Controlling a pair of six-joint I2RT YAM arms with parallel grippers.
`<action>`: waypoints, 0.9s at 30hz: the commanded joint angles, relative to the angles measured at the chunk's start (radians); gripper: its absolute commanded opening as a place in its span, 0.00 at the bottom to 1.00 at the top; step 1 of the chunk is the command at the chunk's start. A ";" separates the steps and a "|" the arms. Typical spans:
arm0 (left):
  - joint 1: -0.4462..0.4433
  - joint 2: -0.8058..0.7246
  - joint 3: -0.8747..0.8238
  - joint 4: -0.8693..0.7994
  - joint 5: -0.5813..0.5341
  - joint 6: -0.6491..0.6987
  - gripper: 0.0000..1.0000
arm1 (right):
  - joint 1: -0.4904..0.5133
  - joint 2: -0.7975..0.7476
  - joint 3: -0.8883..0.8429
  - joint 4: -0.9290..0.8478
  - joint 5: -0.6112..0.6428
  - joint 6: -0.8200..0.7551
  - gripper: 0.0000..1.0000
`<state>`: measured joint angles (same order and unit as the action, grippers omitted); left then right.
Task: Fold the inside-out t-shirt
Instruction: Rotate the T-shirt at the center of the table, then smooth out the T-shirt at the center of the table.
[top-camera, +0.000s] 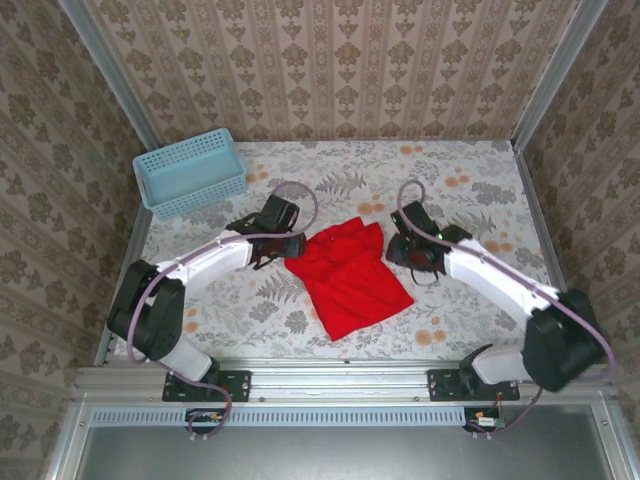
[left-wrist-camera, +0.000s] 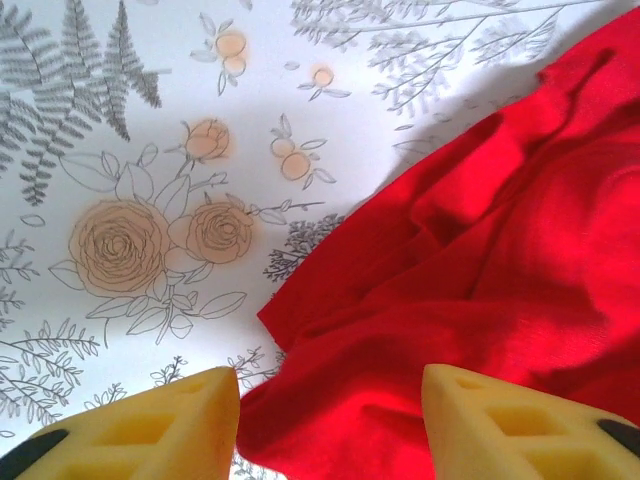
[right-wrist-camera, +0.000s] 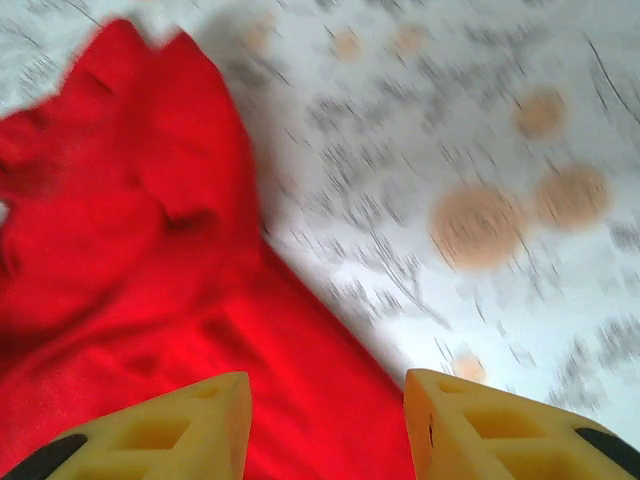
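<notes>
We are working over the flowered worktop (top-camera: 470, 310), and the inside-out t-shirt (top-camera: 350, 280) is lying near its middle, between our two arms, spread out roughly in its t-shirt shape. A blue basket (top-camera: 190, 172) is standing well apart at the far left corner. We are judging the fold as not yet begun: the sides are still out, and the far end is bunching up, so all the folding and some smoothing are remaining. The left fingers (left-wrist-camera: 170, 430) are standing wide over the shirt's left edge, gripping nothing. The right fingers (right-wrist-camera: 490, 430) are likewise standing apart over its right edge, holding nothing.
</notes>
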<state>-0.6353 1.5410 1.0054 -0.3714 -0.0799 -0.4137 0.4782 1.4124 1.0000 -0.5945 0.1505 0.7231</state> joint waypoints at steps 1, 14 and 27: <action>-0.045 -0.006 0.040 -0.001 0.008 0.079 0.56 | -0.010 0.148 0.124 0.018 -0.041 -0.152 0.47; -0.072 0.177 0.127 0.011 0.025 0.061 0.54 | 0.006 0.423 0.344 0.032 -0.134 -0.175 0.53; -0.012 0.140 0.051 0.094 0.090 -0.001 0.13 | 0.006 0.558 0.483 0.009 -0.145 -0.165 0.16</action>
<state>-0.6609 1.7252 1.0805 -0.3004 -0.0162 -0.3950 0.4816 1.9617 1.4376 -0.5652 0.0139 0.5629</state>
